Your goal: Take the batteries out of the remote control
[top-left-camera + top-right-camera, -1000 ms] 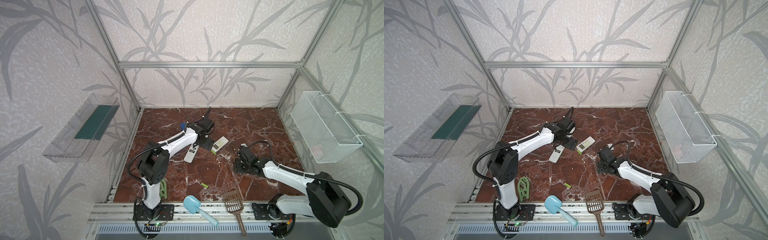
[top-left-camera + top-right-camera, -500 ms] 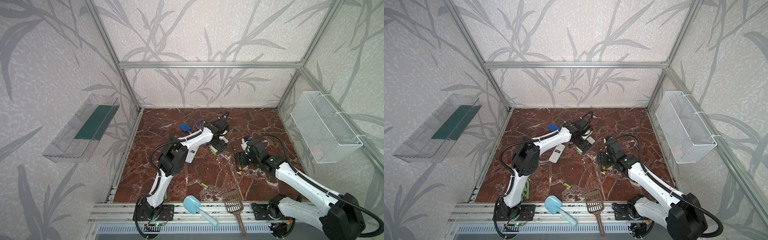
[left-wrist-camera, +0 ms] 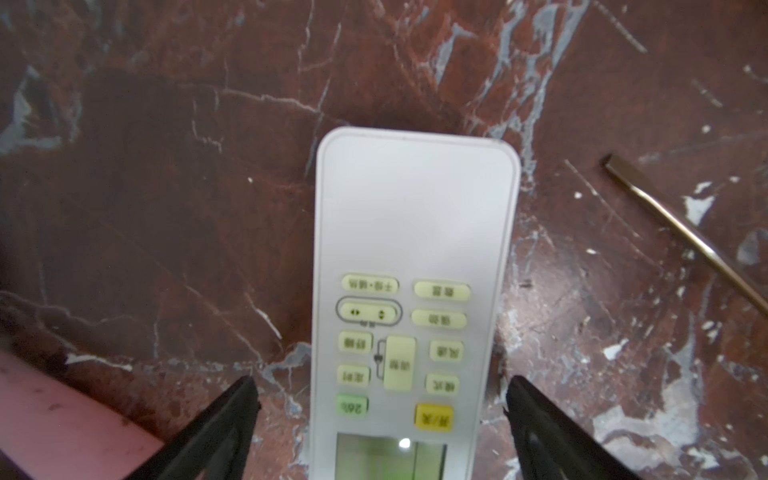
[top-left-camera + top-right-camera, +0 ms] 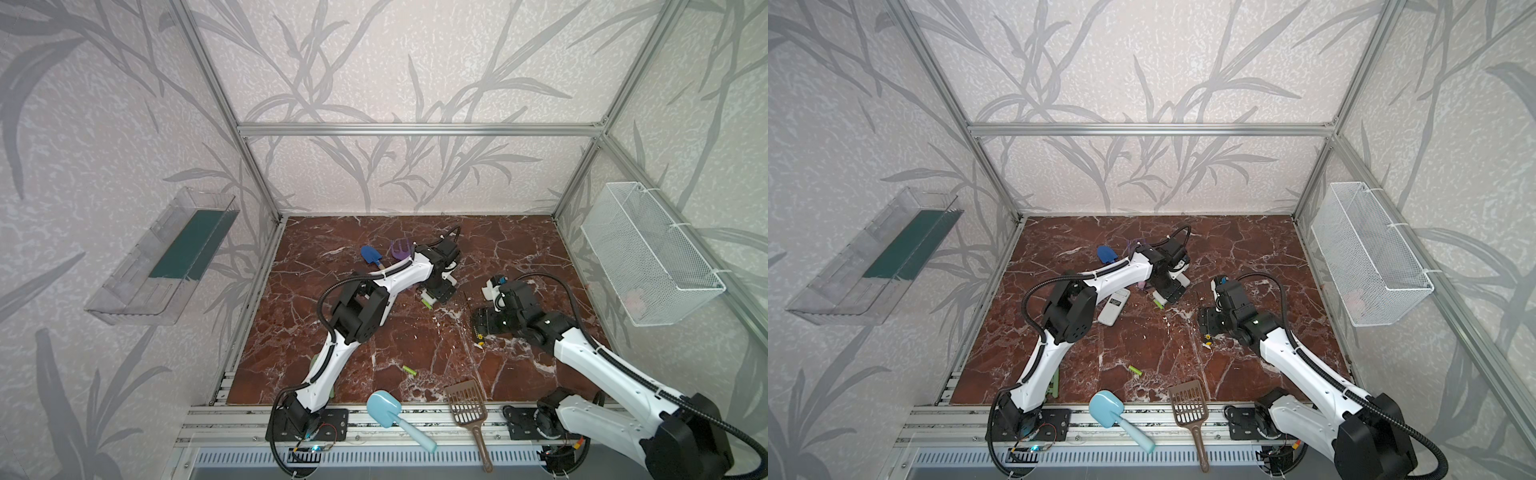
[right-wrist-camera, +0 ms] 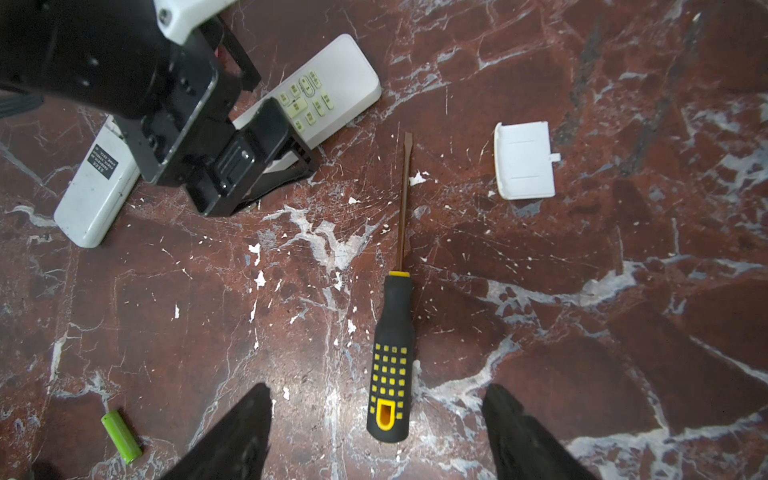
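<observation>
A white remote control [image 3: 415, 249] lies buttons up on the marble floor. My left gripper [image 3: 380, 382] is open and straddles it, with a gap on each side; it shows in both top views [image 4: 436, 291] [image 4: 1169, 291]. One lime-green battery [image 5: 121, 436] lies loose near the front [image 4: 409, 370] [image 4: 1134, 370]. My right gripper [image 5: 376, 392] is open just above the butt of a yellow-black screwdriver [image 5: 392, 361], holding nothing. A white battery cover [image 5: 524, 160] lies apart to the right of the screwdriver's tip.
A second white remote [image 4: 1114, 306] lies back up beside the left arm. A light-blue scoop [image 4: 384, 409] and a brown slotted scoop [image 4: 465, 405] rest on the front rail. A small blue shovel [image 4: 370, 254] lies at the back. A wire basket [image 4: 648, 257] hangs on the right wall.
My left gripper has swung right from the back-up remote and come down over the buttons-up remote. My right arm has lifted its elbow while its gripper stays over the screwdriver.
</observation>
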Action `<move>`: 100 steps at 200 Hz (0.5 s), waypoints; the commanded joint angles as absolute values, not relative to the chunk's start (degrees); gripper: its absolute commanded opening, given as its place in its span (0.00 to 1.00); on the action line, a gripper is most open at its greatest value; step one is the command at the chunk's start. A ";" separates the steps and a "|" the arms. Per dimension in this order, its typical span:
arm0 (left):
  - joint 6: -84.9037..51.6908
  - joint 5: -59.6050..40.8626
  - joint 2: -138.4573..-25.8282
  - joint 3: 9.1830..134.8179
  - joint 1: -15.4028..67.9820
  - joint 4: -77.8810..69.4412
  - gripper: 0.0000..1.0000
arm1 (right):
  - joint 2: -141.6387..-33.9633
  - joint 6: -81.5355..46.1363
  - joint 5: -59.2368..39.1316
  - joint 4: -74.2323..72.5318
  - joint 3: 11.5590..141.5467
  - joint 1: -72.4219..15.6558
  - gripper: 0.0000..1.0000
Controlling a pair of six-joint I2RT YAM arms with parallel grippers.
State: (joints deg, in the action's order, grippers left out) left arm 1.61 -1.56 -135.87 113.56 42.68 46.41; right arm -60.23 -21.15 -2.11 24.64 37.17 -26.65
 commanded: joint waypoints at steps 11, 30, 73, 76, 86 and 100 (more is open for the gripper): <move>2.72 -1.12 -137.43 115.81 42.54 48.96 0.85 | -59.06 -20.67 -2.99 24.40 36.36 -26.02 0.80; 2.81 -0.71 -137.96 116.58 42.57 48.88 0.81 | -58.97 -20.74 -3.24 24.01 36.21 -25.95 0.79; 3.08 0.00 -138.45 117.93 42.58 48.25 0.63 | -58.63 -21.46 -3.87 23.16 35.55 -25.98 0.79; 3.08 0.00 -138.43 117.95 42.56 48.18 0.62 | -58.56 -21.49 -3.87 23.10 35.51 -25.93 0.79; 3.16 0.00 -138.43 118.11 42.54 47.99 0.61 | -58.45 -21.58 -3.87 23.18 35.45 -25.95 0.79; 3.42 0.02 -138.39 118.46 42.54 47.98 0.56 | -58.14 -21.62 -3.87 23.20 35.33 -25.99 0.79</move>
State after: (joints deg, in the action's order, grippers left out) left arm 2.13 -0.86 -137.10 116.44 42.68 46.87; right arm -59.70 -21.28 -3.51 23.75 36.25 -26.22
